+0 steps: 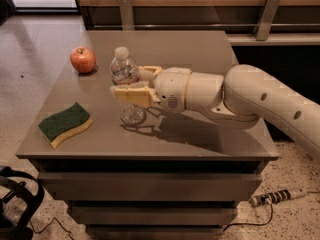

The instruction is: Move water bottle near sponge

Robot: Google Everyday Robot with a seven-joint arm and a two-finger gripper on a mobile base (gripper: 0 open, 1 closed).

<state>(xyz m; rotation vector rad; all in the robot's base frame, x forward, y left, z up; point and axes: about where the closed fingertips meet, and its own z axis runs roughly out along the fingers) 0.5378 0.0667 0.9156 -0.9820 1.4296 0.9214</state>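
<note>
The water bottle (123, 68), clear and ribbed with a white cap, stands in the middle of the table, with its base on or just above the top. My gripper (128, 82) reaches in from the right and is opening around the bottle's middle, one finger (131, 95) in front of it and the other (150, 71) behind. The sponge (65, 123), dark green over yellow foam, lies flat near the table's front left corner, about a hand's width left of the bottle's base.
A red apple (83, 60) sits at the back left of the grey-brown table (200, 139). My arm (260, 101) spans the table's right half. A dark wall rail runs behind. A cable and plug (275, 196) lie on the floor at the right.
</note>
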